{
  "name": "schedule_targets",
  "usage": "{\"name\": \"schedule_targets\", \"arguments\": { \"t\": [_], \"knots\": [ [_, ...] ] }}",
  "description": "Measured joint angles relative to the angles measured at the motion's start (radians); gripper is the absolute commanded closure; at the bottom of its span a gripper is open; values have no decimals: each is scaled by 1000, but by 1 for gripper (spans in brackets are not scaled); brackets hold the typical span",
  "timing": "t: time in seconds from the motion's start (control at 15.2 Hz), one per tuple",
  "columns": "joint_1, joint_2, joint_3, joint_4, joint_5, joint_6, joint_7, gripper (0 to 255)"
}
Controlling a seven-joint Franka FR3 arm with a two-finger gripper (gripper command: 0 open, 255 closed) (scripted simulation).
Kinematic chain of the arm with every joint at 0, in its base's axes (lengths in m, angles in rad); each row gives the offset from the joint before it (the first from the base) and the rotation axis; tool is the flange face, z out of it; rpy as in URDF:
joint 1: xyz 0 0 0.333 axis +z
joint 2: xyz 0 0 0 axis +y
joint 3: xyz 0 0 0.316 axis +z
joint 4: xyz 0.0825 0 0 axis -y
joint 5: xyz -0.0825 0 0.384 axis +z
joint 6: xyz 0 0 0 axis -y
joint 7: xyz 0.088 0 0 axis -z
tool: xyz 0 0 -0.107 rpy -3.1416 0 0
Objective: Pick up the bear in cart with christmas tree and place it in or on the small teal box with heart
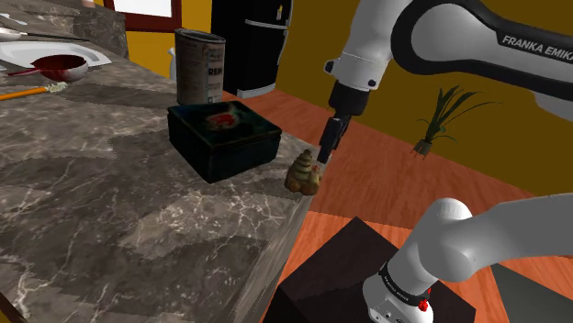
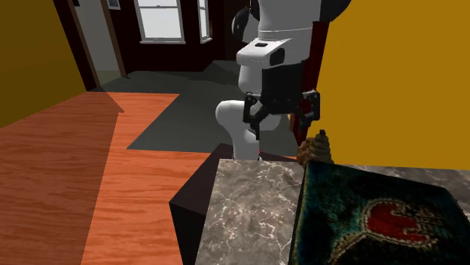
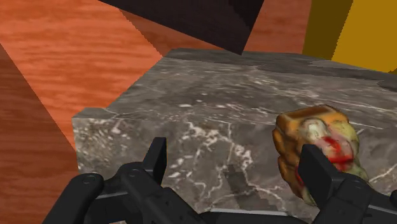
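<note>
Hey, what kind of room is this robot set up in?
Probably a home kitchen: a marble-look counter, what looks like a black fridge behind it, and a white plate and a tin can on the counter.

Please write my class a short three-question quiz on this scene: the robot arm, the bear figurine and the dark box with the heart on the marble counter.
1. True or false: the gripper is shut on the bear figurine.
2. In the shoulder view, what stands beyond the dark teal box? A) a can B) a kettle C) a vase
3. Fill in: the bear figurine stands near the marble counter's ____, beside the box.
Key: 1 false, the gripper is open and does not clasp the figurine. 2 A. 3 edge.
</note>
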State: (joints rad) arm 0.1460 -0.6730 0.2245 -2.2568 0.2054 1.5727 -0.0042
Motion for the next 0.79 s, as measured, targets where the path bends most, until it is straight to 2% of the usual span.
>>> {"name": "schedule_targets", "arguments": {
  "t": [0.33,0.79],
  "knots": [
    [41,61,60,73,86,-24,66,0],
    [53,46,80,-11,109,45,66,0]
  ]
}}
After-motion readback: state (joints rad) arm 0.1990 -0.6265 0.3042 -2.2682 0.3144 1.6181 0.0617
